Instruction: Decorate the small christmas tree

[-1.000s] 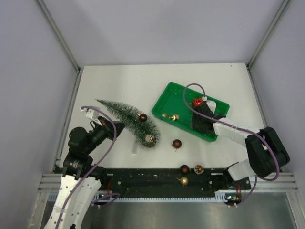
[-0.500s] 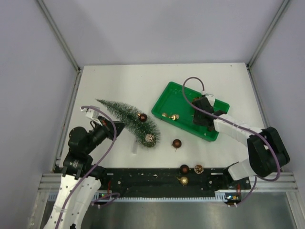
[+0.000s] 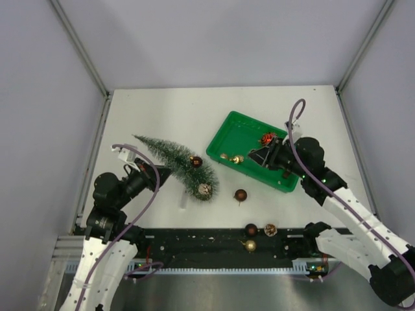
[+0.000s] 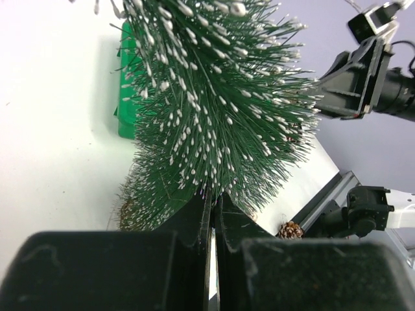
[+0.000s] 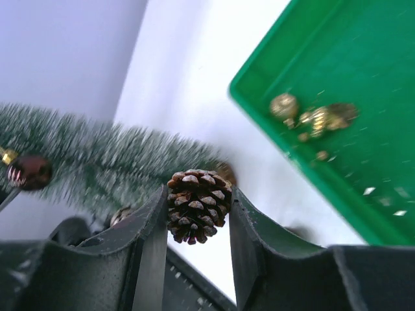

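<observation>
The small christmas tree (image 3: 175, 162) is held tilted above the white table, its tip toward the back left, with a dark red ball (image 3: 196, 161) and a pale ornament (image 3: 205, 188) on it. My left gripper (image 3: 161, 173) is shut on its middle; in the left wrist view the jaws (image 4: 213, 197) meet under the frosted bristles (image 4: 214, 97). My right gripper (image 3: 255, 155) hovers over the green tray (image 3: 237, 126), turned toward the tree. In the right wrist view it (image 5: 197, 192) is shut on a brown pine cone (image 5: 198, 207), with the blurred tree (image 5: 97, 155) behind.
In the tray lie a red ornament (image 3: 267, 138) and small gold ones (image 3: 232, 157). A dark red ball (image 3: 240, 194) sits on the table by the tree. At the near edge are a brown ball (image 3: 251, 229), a pine cone (image 3: 270, 229) and a gold ball (image 3: 249, 245).
My right gripper closed on the pine cone in the tray, then rose and turned toward the tree. The left arm and tree barely moved.
</observation>
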